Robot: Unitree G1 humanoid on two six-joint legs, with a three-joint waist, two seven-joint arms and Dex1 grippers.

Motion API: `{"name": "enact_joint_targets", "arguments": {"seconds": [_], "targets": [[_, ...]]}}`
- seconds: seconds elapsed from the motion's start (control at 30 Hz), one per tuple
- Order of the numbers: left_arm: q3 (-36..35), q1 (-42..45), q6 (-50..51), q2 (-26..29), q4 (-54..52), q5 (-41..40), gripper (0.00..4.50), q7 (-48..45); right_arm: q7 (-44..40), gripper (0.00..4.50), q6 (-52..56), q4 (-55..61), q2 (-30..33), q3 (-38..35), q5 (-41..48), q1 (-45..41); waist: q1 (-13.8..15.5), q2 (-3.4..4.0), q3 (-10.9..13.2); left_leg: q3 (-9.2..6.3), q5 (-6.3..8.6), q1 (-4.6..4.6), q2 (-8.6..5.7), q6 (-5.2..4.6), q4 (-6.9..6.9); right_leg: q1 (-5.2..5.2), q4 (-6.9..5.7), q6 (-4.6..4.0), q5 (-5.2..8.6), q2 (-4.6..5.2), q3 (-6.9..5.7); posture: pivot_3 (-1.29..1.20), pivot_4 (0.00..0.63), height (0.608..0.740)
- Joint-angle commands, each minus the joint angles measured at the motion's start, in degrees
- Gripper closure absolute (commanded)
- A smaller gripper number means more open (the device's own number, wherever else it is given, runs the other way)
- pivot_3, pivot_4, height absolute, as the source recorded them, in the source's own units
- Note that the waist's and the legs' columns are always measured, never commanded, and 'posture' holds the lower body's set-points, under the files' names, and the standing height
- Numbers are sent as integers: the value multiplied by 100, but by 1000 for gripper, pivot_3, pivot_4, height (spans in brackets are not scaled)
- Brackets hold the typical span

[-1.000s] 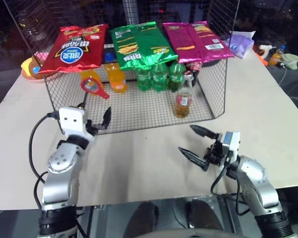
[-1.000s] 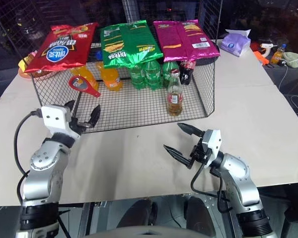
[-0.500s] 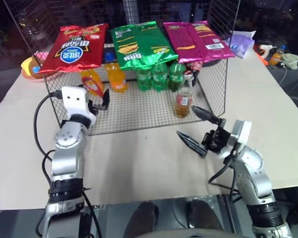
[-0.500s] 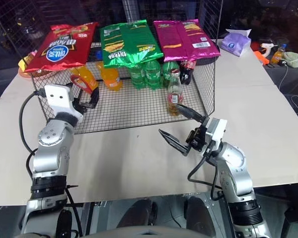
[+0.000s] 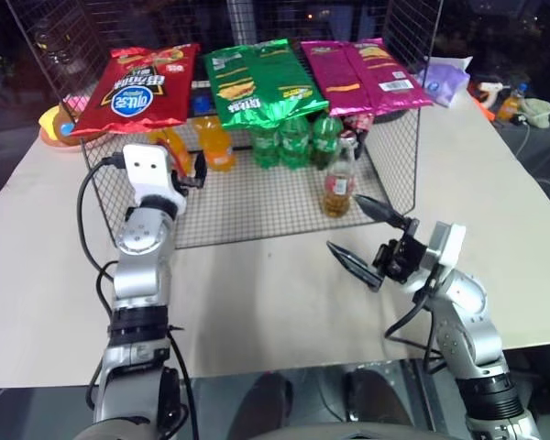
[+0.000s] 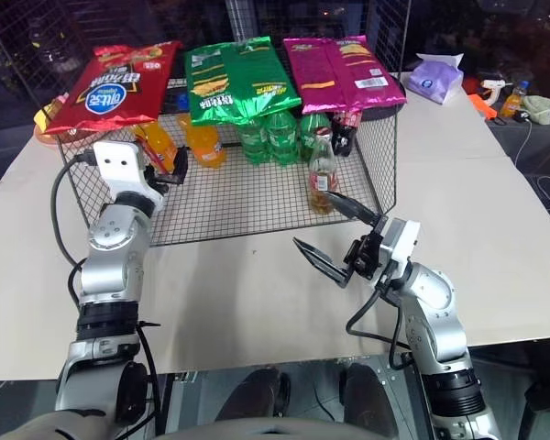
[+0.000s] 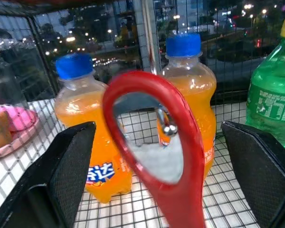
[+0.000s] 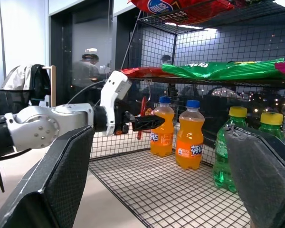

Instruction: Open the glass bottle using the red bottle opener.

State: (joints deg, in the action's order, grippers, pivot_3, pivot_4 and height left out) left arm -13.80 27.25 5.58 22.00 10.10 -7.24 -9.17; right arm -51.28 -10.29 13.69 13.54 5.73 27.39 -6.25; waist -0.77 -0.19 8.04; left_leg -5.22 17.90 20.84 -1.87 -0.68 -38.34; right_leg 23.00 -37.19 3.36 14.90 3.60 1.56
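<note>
Inside the wire basket (image 5: 385, 174), the red bottle opener (image 7: 164, 156) stands between the wide-apart fingers of the left gripper (image 7: 156, 190), not touched, with two orange bottles (image 7: 190, 95) right behind it. The glass bottle (image 5: 339, 183) stands near the basket's open front edge, green bottles (image 5: 293, 142) behind it, chip bags (image 5: 257, 82) on top. The right gripper (image 5: 362, 236) hangs spread open just in front of the glass bottle.

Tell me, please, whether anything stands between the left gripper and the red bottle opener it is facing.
Nothing visible does. The open left gripper has a finger on either side of the red bottle opener, which stands upright in the gap between them. The two orange bottles stand behind the opener, not in front of it.
</note>
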Motion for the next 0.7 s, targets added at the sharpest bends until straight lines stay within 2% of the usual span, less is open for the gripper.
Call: {"name": "enact_joint_targets", "arguments": {"seconds": [0.03, 0.7], "targets": [[-29, 182, -292, 36, 101, 100, 105, 93, 34, 87, -121, 132, 31, -69, 4, 14, -1, 0, 0, 1, 0, 2, 0, 0, 0, 2, -1, 0, 0, 0, 1, 0, 150, 740], [16, 228, -793, 54, 456, 215, 105, 115, 53, 87, -154, 35, 19, 23, -154, 49, 0, -1, 0, 14, -6, 3, -1, 7, -13, 24, -51, 0, 0, -1, 15, 0, 150, 740]]}}
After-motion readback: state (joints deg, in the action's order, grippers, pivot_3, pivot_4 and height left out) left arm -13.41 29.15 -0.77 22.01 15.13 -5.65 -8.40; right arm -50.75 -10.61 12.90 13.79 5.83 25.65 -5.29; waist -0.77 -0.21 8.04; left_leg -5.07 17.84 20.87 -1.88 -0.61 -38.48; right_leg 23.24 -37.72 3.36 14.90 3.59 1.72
